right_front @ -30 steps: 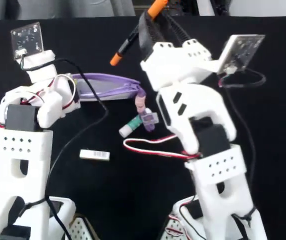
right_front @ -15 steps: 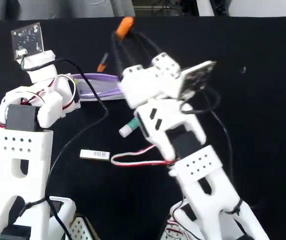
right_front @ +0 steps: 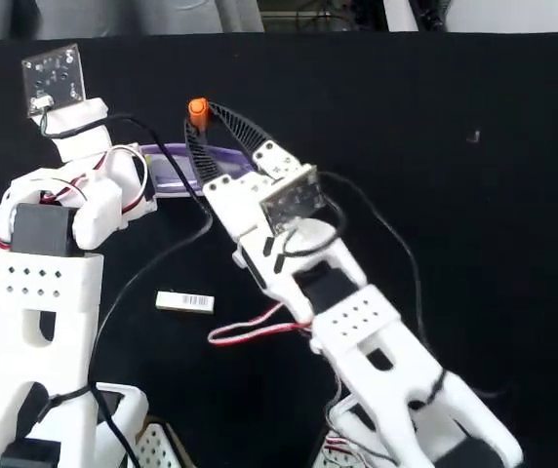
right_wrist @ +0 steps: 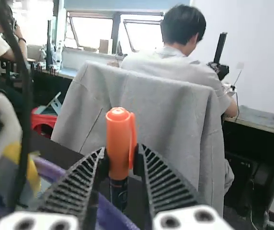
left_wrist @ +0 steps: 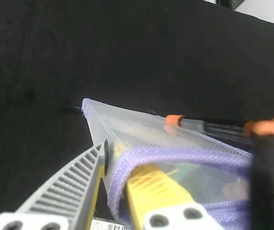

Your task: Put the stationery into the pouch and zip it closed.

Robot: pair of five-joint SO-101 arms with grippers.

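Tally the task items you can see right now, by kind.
Pen: 1, orange-capped, in the right gripper.
Pouch: 1, purple mesh, held by the left gripper.
White barcoded block: 1, on the table.
Glue stick: 1, green and white, partly behind the right arm.
Total: 4.

One pouch (right_front: 174,168) of purple-edged mesh lies on the one black table (right_front: 474,195); one orange-capped pen (right_front: 197,110) stands just beside the pouch's far side; one small white bar (right_front: 184,302) lies well apart from the pouch, on its near side. There are two white arms, the left arm (right_front: 45,283) at one end of the pouch and the right arm (right_front: 357,322) across its other end; two grippers, the left gripper (left_wrist: 114,160) clamped on the pouch's rim, the right gripper (right_wrist: 120,152) clamped on the pen.
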